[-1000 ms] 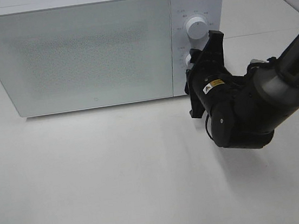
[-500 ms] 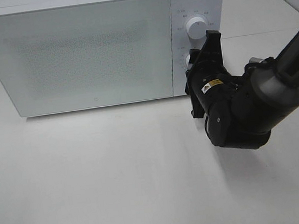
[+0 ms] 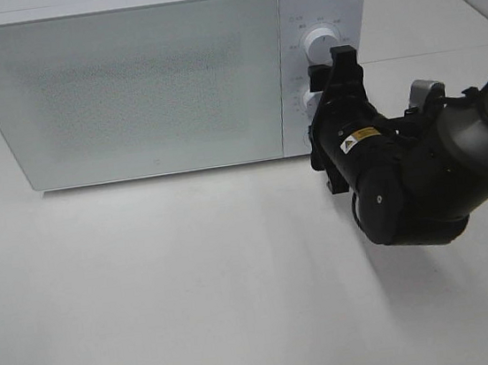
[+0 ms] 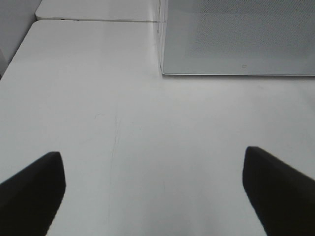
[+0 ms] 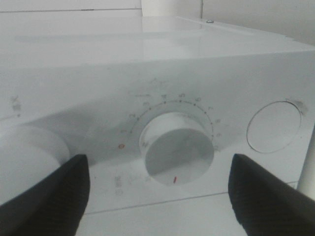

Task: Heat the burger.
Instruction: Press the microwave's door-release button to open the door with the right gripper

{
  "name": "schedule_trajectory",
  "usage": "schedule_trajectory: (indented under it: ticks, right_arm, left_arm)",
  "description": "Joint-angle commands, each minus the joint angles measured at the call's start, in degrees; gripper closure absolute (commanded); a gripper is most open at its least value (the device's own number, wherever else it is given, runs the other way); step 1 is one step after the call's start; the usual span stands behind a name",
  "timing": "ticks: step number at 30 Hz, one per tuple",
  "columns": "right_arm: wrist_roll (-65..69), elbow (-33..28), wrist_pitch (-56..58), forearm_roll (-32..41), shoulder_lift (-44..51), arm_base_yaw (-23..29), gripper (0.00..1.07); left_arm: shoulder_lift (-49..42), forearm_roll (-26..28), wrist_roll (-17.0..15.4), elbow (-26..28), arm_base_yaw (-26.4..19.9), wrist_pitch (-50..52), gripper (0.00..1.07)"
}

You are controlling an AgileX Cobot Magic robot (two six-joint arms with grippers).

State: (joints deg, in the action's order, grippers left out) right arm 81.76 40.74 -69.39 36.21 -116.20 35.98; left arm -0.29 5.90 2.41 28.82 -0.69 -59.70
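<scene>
Right pincer [image 5: 157, 196] has just let go of the lower dial [image 5: 177, 150] on the microwave [image 3: 126, 90], jaws wide; left pincer [image 4: 155, 191] still open; timer likely set.

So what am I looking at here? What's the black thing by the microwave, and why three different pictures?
It's a robot with two arms, each ending in a pair of jaws. The wide picture is from a camera mounted high up: a white microwave, door shut, stands on a white table, and the black right arm reaches toward its controls. The other two come from small cameras on the wrists. The right one looks between its open jaws at a numbered dial, which they flank without touching. The left one shows its own jaws, also open, above the table. Nothing is held, and no burger is in sight.
</scene>
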Motion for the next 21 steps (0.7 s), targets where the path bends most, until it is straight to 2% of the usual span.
schedule_trajectory:
  ticks: [1,7,11,13,17,18,20,21]
  right_arm:
    - [-2.64,-1.43,-1.72,-3.09,1.72,-0.29,0.32]
    - [-10.71,-5.33,8.94,-9.05,6.59,-0.29,0.32]
    - [-16.50,-6.30,14.32,-10.20,8.94,-0.34,0.32]
    - [-23.66,-6.36,22.00,-12.38,11.57,-0.46,0.32]
    - [-33.12,-6.30,30.60,-12.32,14.32,-0.46,0.32]
    - [-40.45,-5.79,36.73,-12.26,15.76,-1.09,0.32]
    - [-43.72,-5.39,39.82,-12.26,16.44,-1.38,0.32]
    - [-49.50,-4.58,44.86,-12.26,17.53,-2.06,0.32]
  left_arm:
    - [-1.38,0.23,0.11,-0.23,-0.06,0.29,0.17]
    - [-1.38,0.23,0.11,-0.23,-0.06,0.29,0.17]
    - [-1.38,0.23,0.11,-0.23,-0.06,0.29,0.17]
    - [-1.38,0.23,0.11,-0.23,-0.06,0.29,0.17]
    - [-1.38,0.23,0.11,-0.23,-0.06,0.29,0.17]
    - [-1.38,0.23,0.11,-0.23,-0.06,0.29,0.17]
    - [-1.38,0.23,0.11,-0.23,-0.06,0.29,0.17]
    - [-1.38,0.23,0.11,-0.23,-0.06,0.29,0.17]
